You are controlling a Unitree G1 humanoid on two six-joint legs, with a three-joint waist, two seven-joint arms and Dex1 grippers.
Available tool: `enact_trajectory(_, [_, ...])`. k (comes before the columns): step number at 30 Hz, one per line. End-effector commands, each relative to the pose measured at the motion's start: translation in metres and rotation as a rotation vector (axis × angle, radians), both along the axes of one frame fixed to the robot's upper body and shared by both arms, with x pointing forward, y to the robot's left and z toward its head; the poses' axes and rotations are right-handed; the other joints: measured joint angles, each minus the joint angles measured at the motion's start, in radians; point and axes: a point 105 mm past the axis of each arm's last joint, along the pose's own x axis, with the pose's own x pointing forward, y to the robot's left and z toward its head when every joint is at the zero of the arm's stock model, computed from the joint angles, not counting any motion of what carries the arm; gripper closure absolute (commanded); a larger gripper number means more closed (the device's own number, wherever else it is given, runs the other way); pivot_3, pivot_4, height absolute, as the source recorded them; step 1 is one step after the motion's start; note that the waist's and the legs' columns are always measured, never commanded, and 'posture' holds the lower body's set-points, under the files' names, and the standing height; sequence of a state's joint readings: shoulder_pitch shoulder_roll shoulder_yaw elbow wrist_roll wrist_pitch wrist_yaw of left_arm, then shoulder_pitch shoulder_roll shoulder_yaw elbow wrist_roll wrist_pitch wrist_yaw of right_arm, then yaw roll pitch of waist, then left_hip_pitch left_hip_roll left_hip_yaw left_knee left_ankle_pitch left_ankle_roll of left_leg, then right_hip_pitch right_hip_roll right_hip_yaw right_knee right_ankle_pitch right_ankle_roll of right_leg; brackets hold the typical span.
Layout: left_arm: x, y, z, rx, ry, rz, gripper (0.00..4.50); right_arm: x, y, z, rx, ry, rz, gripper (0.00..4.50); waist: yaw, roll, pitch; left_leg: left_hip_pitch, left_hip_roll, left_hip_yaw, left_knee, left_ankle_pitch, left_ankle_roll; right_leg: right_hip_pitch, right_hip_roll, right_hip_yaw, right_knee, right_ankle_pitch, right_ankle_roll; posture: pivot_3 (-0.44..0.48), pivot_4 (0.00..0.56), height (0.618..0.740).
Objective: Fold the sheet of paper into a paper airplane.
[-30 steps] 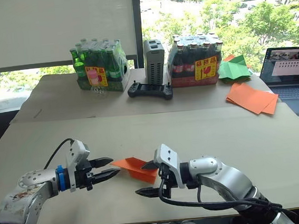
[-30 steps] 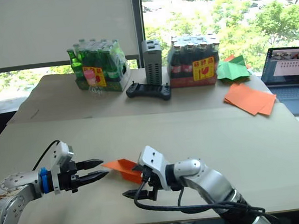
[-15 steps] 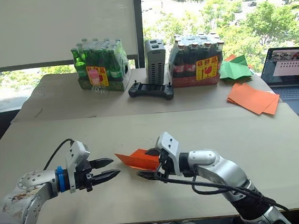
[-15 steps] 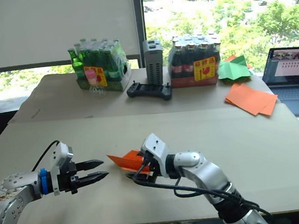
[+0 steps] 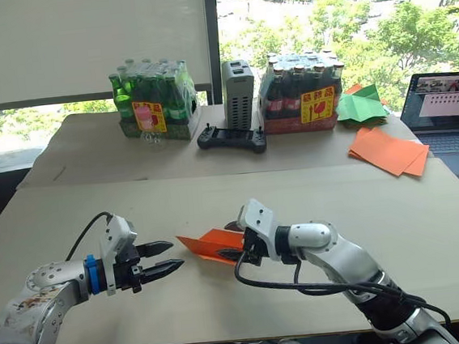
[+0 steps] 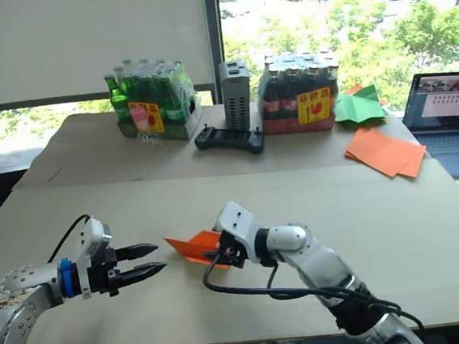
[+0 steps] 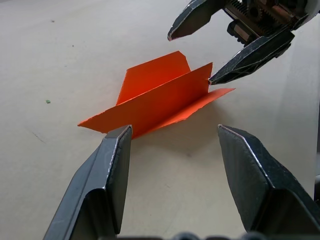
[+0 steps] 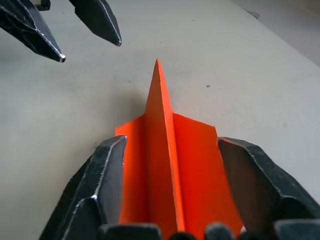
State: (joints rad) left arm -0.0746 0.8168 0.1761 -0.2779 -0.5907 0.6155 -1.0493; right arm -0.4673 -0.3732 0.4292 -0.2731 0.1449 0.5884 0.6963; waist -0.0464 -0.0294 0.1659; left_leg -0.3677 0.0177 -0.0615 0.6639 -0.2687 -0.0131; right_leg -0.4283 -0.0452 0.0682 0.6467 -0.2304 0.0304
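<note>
While the folding is evidently close to done, the two arms face each other across the pale tabletop (image 5: 430, 226), and the layout reads from left to right. At lower left of the left eye view, the left gripper (image 5: 171, 257) hovers with its two black fingers apart, tips aimed at the nose of the paper, near it but not touching; it looks placed to take or pinch that point once the other arm offers it. At lower centre lies the bright orange creased sheet of paper (image 5: 206, 246), already a slim pointed wedge with a raised central fin and flat wings, its tip toward the left arm. Just right of it, the right gripper (image 8: 170, 165) has its fingers spread, straddling the tail end; in the right wrist view the fin stands upright between them, seemingly so they can close and sharpen that keel crease. Whether they touch the wings I cannot tell. Along the upper part of the frame stand a shrink-wrapped pack of green glass bottles (image 5: 152, 104), a black handheld controller (image 5: 230, 138), a pack of dark bottles (image 5: 301, 92), a green folded paper shape (image 5: 358, 105), a pile of flat orange sheets (image 5: 387, 150) and an open laptop (image 5: 445, 115), all well apart from the work.
</note>
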Motion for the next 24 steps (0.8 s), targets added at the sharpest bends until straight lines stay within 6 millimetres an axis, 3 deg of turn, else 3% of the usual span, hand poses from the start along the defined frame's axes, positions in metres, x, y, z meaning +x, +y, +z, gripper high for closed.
enact_trajectory(1, [-0.002,-0.006,0.008,-0.002,-0.033,-0.026,1.62,-0.001,0.002,0.002,0.001,-0.043,0.012,1.60,0.000,0.000,0.000,0.000,0.000,0.000,0.000,0.000,0.000,0.000,0.000,0.000,0.000,0.000,0.000,0.000,0.150,0.733])
enact_trajectory(15, [-0.006,-0.015,0.011,-0.006,-0.032,-0.044,1.62,0.003,-0.001,-0.016,-0.035,-0.030,-0.010,1.60,0.000,0.000,0.000,0.000,0.000,0.000,0.000,0.000,0.000,0.000,0.000,0.000,0.000,0.000,0.000,0.000,0.150,0.733])
enact_trajectory(24, [-0.005,-0.020,0.014,-0.009,-0.032,-0.047,1.62,0.004,-0.002,-0.016,-0.039,-0.026,-0.013,4.47,0.000,0.000,0.000,0.000,0.000,0.000,0.000,0.000,0.000,0.000,0.000,0.000,0.000,0.000,0.000,0.000,0.150,0.733])
